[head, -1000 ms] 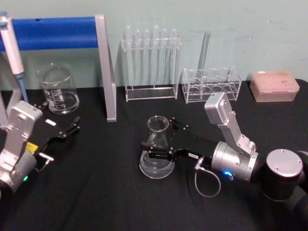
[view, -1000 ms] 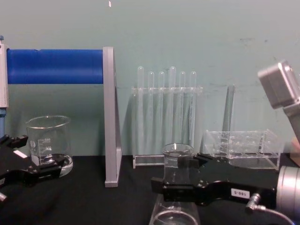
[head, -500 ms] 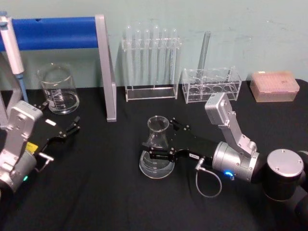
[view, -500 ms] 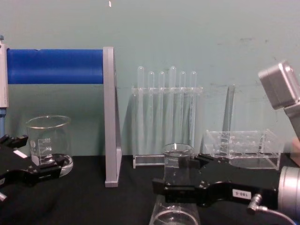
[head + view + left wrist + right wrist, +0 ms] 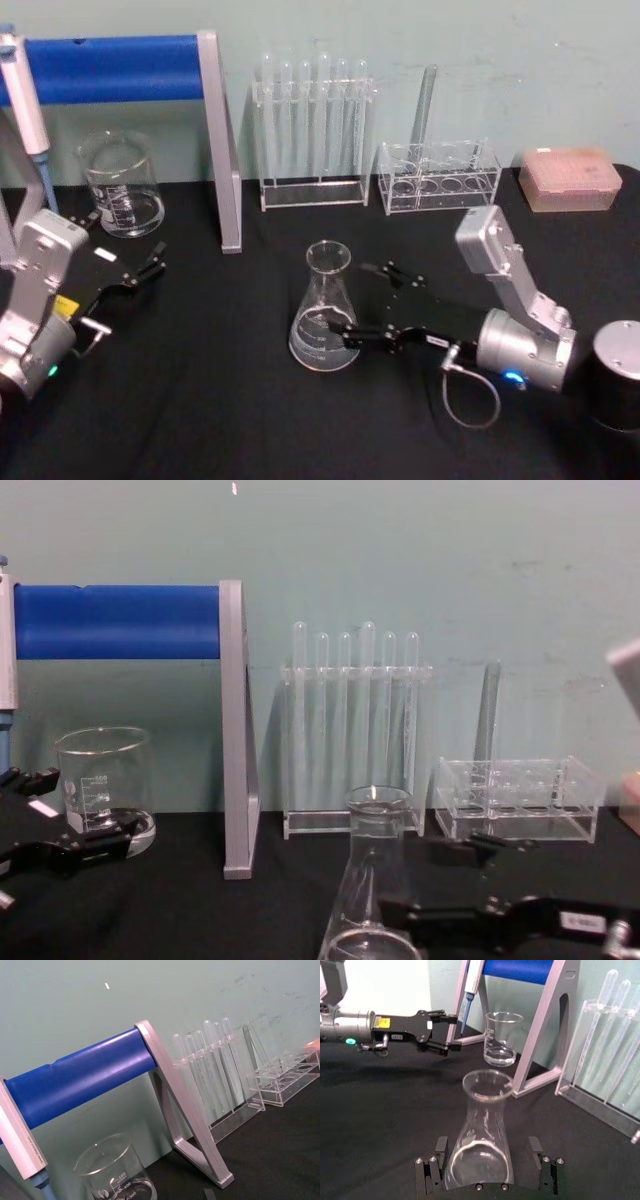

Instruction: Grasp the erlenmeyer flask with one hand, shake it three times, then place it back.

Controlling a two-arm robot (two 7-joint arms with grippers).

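The clear erlenmeyer flask (image 5: 325,310) stands upright on the black table (image 5: 200,400), near the middle. My right gripper (image 5: 360,302) lies low just to its right, open, with its fingers spread wide. In the right wrist view the flask (image 5: 482,1125) has its base between the two fingers (image 5: 430,1170), and neither finger touches the glass. The chest view shows the flask (image 5: 375,880) with the right gripper (image 5: 430,880) beside its lower half. My left gripper (image 5: 145,268) rests open at the table's left side, far from the flask.
A glass beaker (image 5: 120,185) stands at the back left beside a grey stand with a blue bar (image 5: 220,140). Behind the flask are a test tube rack (image 5: 315,130), a second clear rack (image 5: 440,175) and a pink tip box (image 5: 570,178). A pipette (image 5: 25,95) hangs far left.
My right gripper was open around the flask's neck; it has drawn back to the right and lower. The flask stays standing on the table. The left arm has not moved.
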